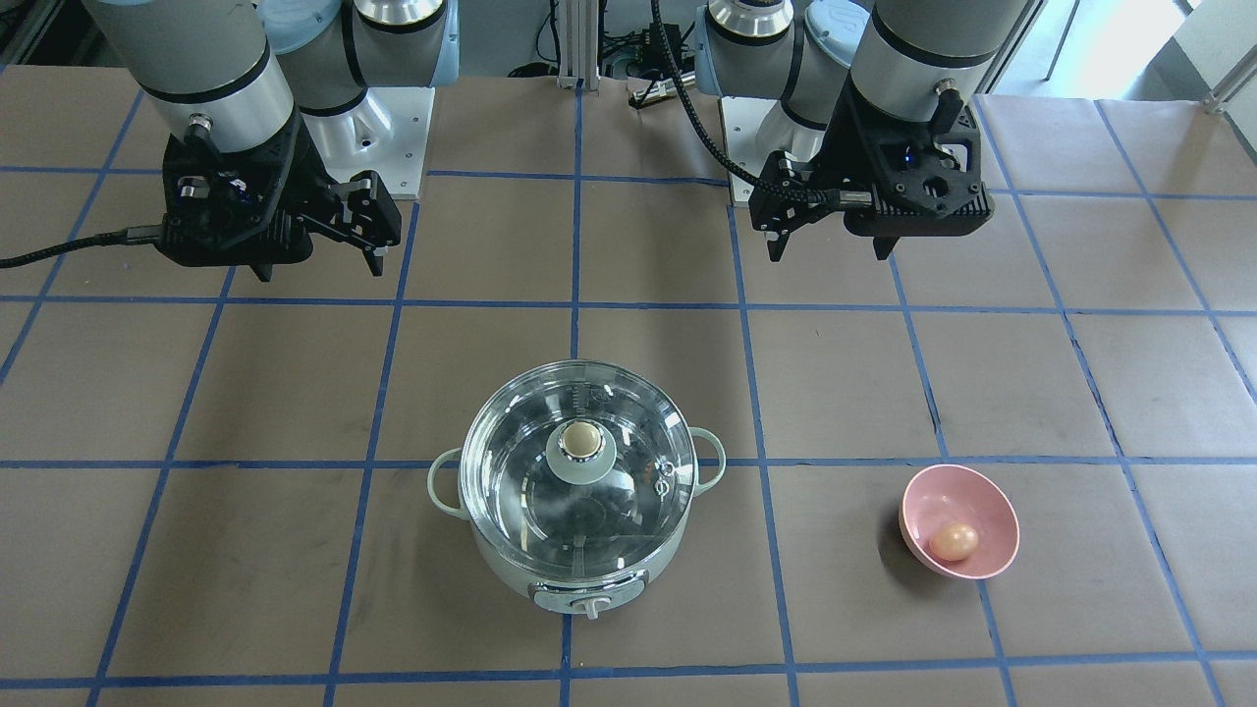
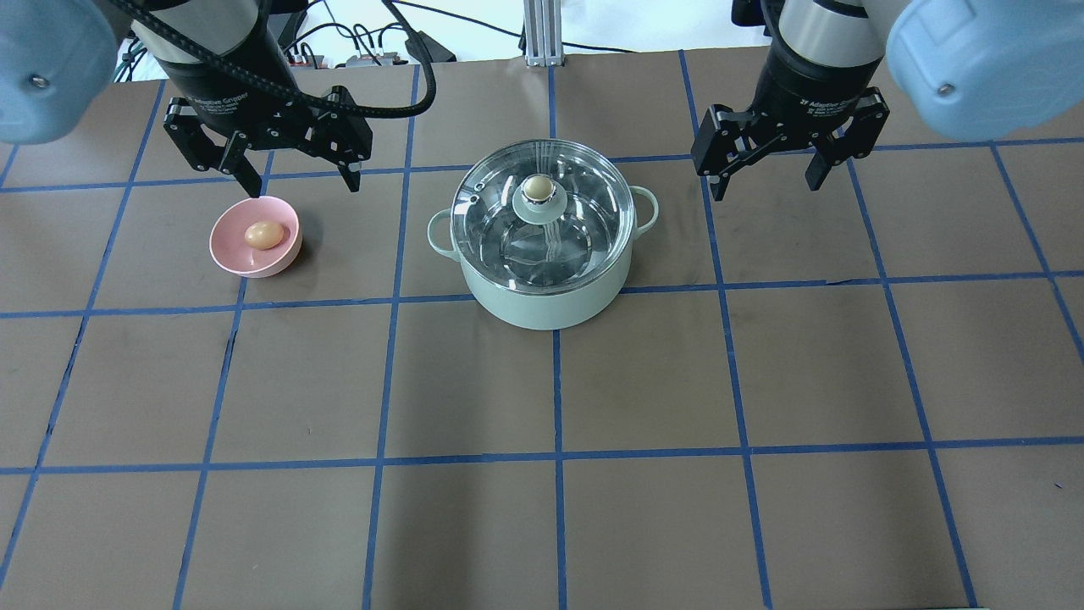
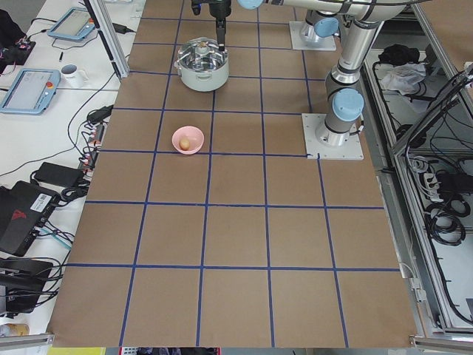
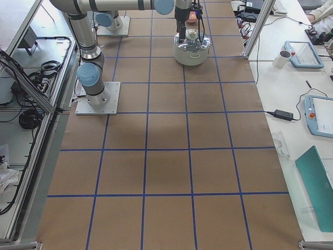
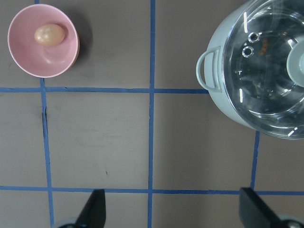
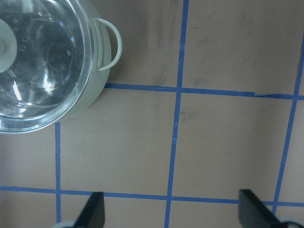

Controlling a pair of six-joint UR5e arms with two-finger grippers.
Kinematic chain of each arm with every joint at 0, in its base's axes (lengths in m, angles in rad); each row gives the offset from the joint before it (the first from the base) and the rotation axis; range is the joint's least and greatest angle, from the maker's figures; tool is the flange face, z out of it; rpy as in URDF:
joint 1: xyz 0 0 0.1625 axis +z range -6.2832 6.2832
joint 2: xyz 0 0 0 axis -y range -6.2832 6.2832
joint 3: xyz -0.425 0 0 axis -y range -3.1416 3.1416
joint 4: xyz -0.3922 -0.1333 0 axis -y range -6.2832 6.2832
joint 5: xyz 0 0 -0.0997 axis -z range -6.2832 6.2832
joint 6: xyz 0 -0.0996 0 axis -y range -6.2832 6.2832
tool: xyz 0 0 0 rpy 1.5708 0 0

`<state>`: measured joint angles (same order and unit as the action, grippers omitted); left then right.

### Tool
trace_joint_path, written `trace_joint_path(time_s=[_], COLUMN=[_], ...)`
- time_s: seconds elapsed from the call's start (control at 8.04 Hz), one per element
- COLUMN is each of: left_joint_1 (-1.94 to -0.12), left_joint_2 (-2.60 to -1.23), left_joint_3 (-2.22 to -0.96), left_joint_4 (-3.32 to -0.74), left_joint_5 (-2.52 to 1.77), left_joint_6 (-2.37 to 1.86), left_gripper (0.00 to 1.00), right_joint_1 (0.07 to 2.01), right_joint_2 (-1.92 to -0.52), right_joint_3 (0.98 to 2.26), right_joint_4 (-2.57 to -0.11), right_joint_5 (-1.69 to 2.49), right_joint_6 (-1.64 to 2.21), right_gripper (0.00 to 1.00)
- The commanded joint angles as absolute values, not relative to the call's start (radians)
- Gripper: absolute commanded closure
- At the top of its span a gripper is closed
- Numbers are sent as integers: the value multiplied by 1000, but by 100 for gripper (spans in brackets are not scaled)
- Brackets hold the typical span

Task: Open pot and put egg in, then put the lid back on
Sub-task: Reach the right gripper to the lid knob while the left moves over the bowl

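The mint-green pot [image 2: 550, 296] stands mid-table with the glass lid [image 2: 584, 212] shut on it, its beige knob [image 2: 534, 188] on top. The egg [image 2: 263, 235] lies in a small pink bowl [image 2: 246, 258] to the pot's left in the overhead view. My left gripper [image 2: 302, 188] is open and empty, raised just behind the bowl. My right gripper [image 2: 766, 190] is open and empty, raised to the right of the pot. The left wrist view shows the egg [image 5: 49, 34], the bowl and the pot [image 5: 213, 71]. The right wrist view shows the pot's handle [image 6: 108, 45] and the lid [image 6: 42, 71].
The table [image 2: 644, 381] is covered in brown paper with a blue tape grid. The arm bases [image 1: 383, 128] stand at the robot's edge. Tablets and a mug [image 3: 72, 72] lie on side benches beyond the table.
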<state>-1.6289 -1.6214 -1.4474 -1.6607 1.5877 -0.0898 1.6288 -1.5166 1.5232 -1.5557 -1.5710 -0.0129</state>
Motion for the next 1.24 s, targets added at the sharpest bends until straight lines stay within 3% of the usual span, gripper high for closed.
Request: trace_joint_path(time_s=[0.0,0.37,0.87,1.12], left_joint_1=[-1621,-1455,-1356,-1278], left_joint_2=[-1621,-1672,-2012,-2061], left_joint_3=[-1447,-1450,-1450,-1454], left_joint_4=[-1658,-1629,-1158,-1147], left_joint_5=[1583,1565,1568,1562], left_joint_6=[-71,57,181,302], left_gripper=[0,0,0,0], right_joint_1=[1629,1640,1856,1882], right_joint_2=[-1511,-1491,-1263,-1210], right_joint_3=[1523,1514,1399,1368], right_joint_4=[-1560,-1638,-1804,-1805], right_joint_5=[-1569,-1467,-1480,-1480], right_joint_6=[-27,67,256,296], right_gripper=[0,0,0,0])
